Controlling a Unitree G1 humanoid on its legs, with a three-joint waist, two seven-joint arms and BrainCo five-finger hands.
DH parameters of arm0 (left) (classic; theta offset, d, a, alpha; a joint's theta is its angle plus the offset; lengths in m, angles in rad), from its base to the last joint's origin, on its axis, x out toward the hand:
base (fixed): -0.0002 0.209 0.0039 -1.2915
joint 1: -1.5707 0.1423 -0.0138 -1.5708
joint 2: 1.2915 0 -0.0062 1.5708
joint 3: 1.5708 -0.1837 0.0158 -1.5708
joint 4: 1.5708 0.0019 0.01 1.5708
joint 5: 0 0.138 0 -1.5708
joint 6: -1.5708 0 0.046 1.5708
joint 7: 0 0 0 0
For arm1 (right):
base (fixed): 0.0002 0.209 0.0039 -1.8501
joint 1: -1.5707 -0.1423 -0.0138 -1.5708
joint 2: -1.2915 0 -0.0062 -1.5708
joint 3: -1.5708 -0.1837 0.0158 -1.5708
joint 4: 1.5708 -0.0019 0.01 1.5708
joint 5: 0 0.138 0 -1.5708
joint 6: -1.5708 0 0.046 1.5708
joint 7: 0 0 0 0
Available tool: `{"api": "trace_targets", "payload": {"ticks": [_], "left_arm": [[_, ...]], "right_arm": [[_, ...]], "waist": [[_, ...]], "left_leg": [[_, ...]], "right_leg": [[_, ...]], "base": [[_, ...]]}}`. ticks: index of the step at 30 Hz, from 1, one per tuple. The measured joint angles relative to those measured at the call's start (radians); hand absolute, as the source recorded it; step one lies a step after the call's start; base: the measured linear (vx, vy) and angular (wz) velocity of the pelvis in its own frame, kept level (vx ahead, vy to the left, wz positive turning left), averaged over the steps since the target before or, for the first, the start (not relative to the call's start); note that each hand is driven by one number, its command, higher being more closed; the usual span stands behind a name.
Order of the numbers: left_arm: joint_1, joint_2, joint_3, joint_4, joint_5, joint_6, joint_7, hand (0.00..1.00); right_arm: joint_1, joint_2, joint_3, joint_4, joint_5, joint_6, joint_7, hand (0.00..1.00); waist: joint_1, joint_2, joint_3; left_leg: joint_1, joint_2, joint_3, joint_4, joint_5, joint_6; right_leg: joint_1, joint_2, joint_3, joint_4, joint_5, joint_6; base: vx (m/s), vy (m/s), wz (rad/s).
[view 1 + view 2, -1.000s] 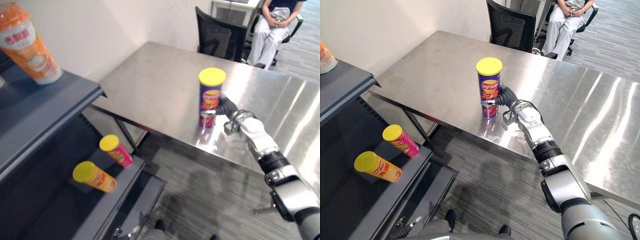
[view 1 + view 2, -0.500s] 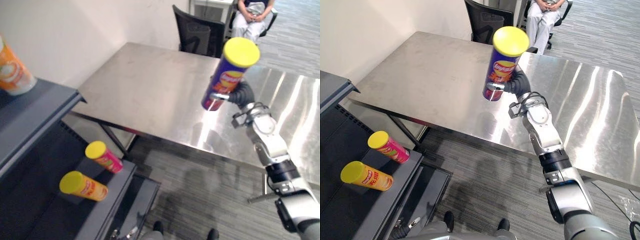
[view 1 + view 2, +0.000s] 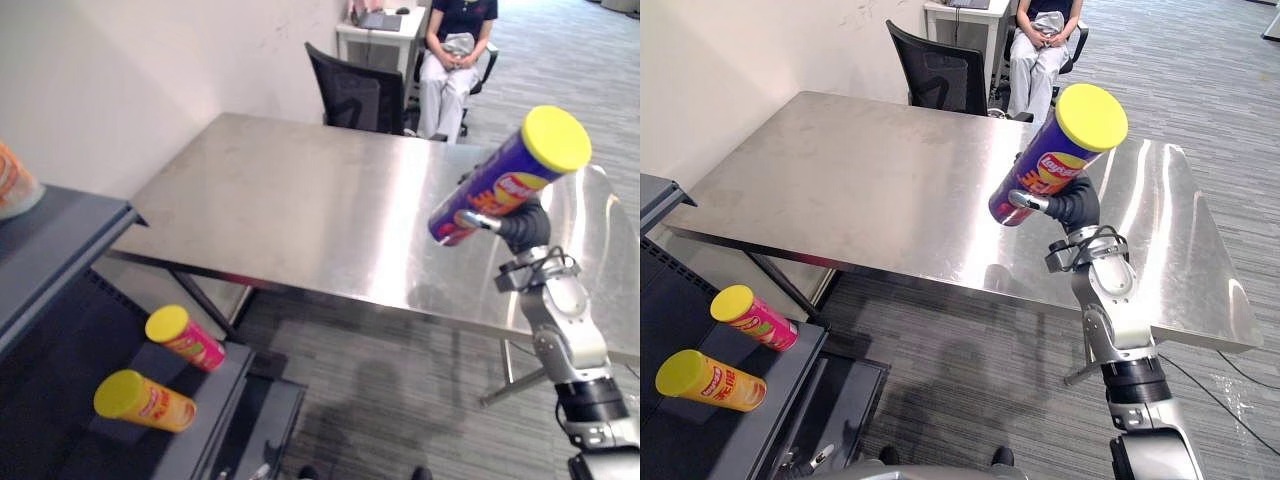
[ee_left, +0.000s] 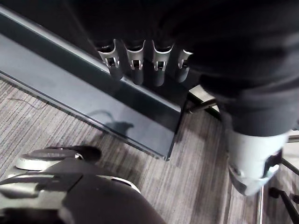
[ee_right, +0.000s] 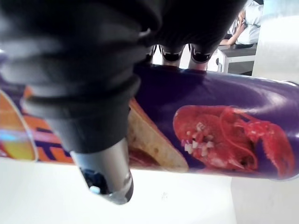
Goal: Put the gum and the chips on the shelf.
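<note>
Now the chips can [image 3: 505, 180] is clear of the worktop [image 3: 290, 210]. A second ago it stood upright on the steel near the front edge. Since then the right hand [image 3: 522, 228] has carried it up and tipped it, so the yellow lid points up and off to the robot's right. The hand's fingers and thumb are curled round the can's lower part, and the right wrist view shows the purple wall lying across the palm. The pick therefore looks done. What remains, as I judge it, is the carry to the shelf [image 3: 60, 250], well apart to the left. A pink can [image 3: 185, 338] and an orange can [image 3: 143, 400] stand on its lower board. The left hand [image 4: 140, 60] hangs low with straight fingers, holding nothing.
</note>
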Motion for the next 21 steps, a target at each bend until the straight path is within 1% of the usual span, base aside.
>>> {"api": "trace_targets", "payload": {"ticks": [3,8,10,12,14,15,18,19,20,21], "left_arm": [[0.000,-0.001,0.000,0.001,0.000,0.000,0.007,0.00],[-0.001,-0.002,0.000,0.002,0.000,0.000,0.017,0.00],[-0.003,-0.003,0.001,0.002,0.000,0.001,0.018,0.00],[-0.006,-0.005,0.001,0.002,-0.001,0.001,0.019,0.00],[-0.015,-0.010,0.002,0.011,-0.003,0.001,0.022,0.00],[-0.019,-0.011,0.002,0.019,-0.003,0.001,0.024,0.00],[-0.019,-0.023,0.036,0.029,-0.020,0.001,0.044,0.00],[-0.020,-0.031,0.052,0.032,-0.020,0.001,0.048,0.00],[-0.020,-0.035,0.057,0.033,-0.020,0.001,0.050,0.00],[-0.020,-0.047,0.072,0.034,-0.021,0.000,0.052,0.00]], "right_arm": [[0.038,0.000,0.000,-0.007,0.000,0.000,0.001,1.00],[0.081,0.000,-0.004,-0.015,0.000,0.000,0.001,1.00],[0.087,0.004,-0.013,-0.015,0.000,0.000,0.005,1.00],[0.087,0.014,-0.027,-0.016,0.000,0.000,0.006,1.00],[0.087,0.016,-0.027,-0.038,0.000,0.000,0.008,1.00],[0.086,0.019,-0.026,-0.047,0.000,-0.001,0.011,1.00],[0.055,0.047,0.011,-0.060,0.000,-0.001,0.020,1.00],[0.034,0.053,0.041,-0.060,0.000,-0.001,0.020,1.00],[0.026,0.053,0.053,-0.060,0.000,-0.001,0.021,1.00],[0.018,0.053,0.071,-0.059,0.000,-0.001,0.023,1.00]], "waist": [[-0.002,0.002,-0.014],[-0.004,0.002,-0.015],[-0.007,0.005,-0.013],[-0.008,0.010,-0.010],[0.000,0.023,0.003],[0.005,0.026,0.008],[0.012,0.046,0.042],[0.021,0.057,0.060],[0.023,0.063,0.067],[0.036,0.075,0.083]], "left_leg": [[0.000,0.000,-0.001,0.000,0.000,0.000],[-0.001,0.000,-0.009,0.011,0.000,0.000],[-0.015,0.002,-0.037,0.035,-0.003,0.001],[-0.040,0.007,-0.062,0.089,-0.023,-0.001],[-0.082,0.018,-0.095,0.172,-0.054,-0.006],[-0.092,0.021,-0.102,0.186,-0.057,-0.007],[-0.132,0.038,-0.146,0.225,-0.056,-0.014],[-0.143,0.046,-0.162,0.226,-0.050,-0.012],[-0.149,0.054,-0.168,0.225,-0.048,-0.014],[-0.150,0.064,-0.167,0.216,-0.043,-0.010]], "right_leg": [[0.000,0.000,0.000,0.001,0.000,0.000],[0.002,-0.001,-0.005,0.013,-0.003,-0.004],[-0.003,-0.003,-0.014,0.044,-0.014,-0.013],[-0.005,-0.005,-0.032,0.080,-0.034,-0.013],[-0.016,-0.003,-0.053,0.134,-0.064,-0.021],[-0.019,-0.002,-0.056,0.146,-0.069,-0.025],[-0.018,0.014,-0.092,0.162,-0.077,-0.036],[-0.019,0.024,-0.100,0.163,-0.081,-0.030],[-0.021,0.028,-0.105,0.164,-0.081,-0.030],[-0.021,0.035,-0.114,0.172,-0.083,-0.034]], "base": [[0.00,0.000,0.00],[0.00,0.002,0.02],[-0.02,0.003,0.19],[-0.06,0.005,0.30],[-0.12,-0.008,0.33],[-0.13,-0.027,0.32],[-0.16,-0.061,0.33],[-0.14,-0.062,0.26],[-0.16,-0.085,0.29],[-0.14,-0.077,0.26]]}}
